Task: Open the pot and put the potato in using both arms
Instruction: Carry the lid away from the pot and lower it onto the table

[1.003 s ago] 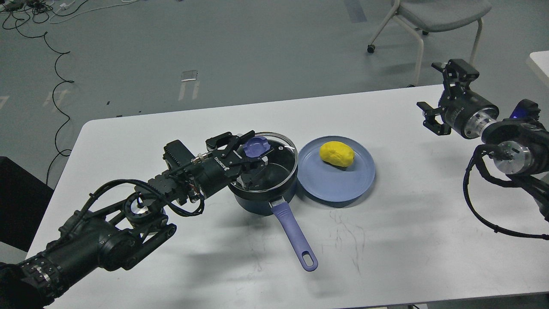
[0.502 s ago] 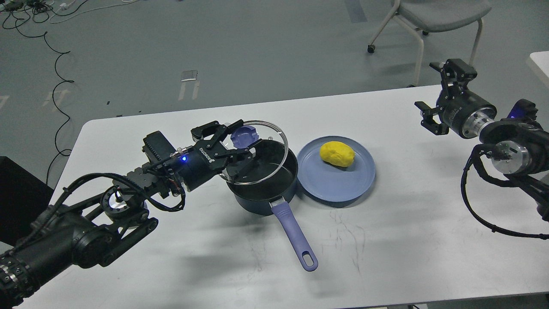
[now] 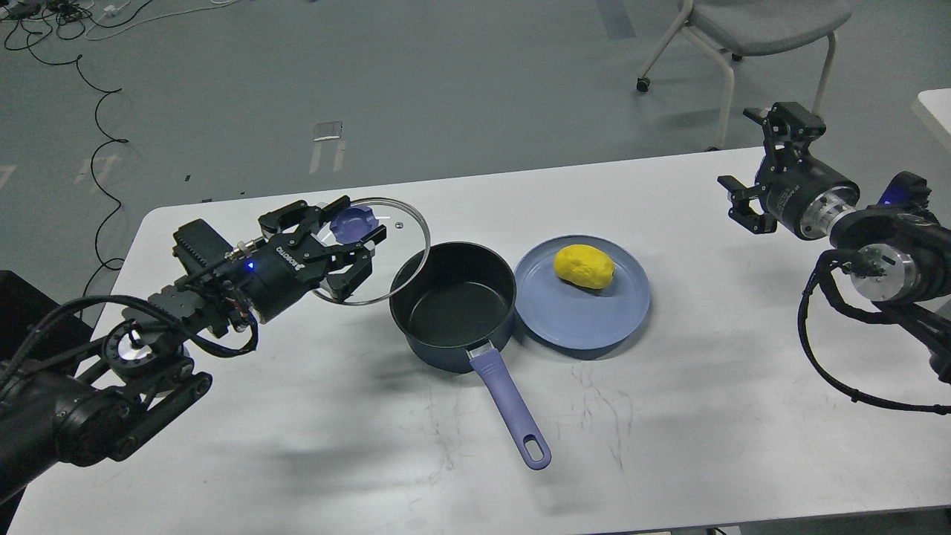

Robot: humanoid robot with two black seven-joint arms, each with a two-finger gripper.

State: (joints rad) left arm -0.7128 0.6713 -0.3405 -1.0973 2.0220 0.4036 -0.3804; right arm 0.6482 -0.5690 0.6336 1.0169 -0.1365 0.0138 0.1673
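The dark navy pot [image 3: 453, 305] stands uncovered at the table's middle, its black inside empty and its periwinkle handle [image 3: 513, 409] pointing toward me. The yellow potato [image 3: 584, 266] lies on a light-blue plate [image 3: 587, 319] just right of the pot. My left gripper [image 3: 345, 241] is shut on the blue knob of the glass lid [image 3: 394, 253] and holds the lid tilted above the table, left of the pot. My right gripper [image 3: 758, 167] is open and empty, raised over the table's far right, well away from the potato.
The white table [image 3: 669, 416] has scuff marks in front of the plate. A grey chair [image 3: 750, 30] stands on the floor behind the table at the right. Black cables [image 3: 96, 134] lie on the floor at the far left.
My left gripper has lifted the lid off the pot and carried it to the left, leaving the pot uncovered. My right gripper has barely moved.
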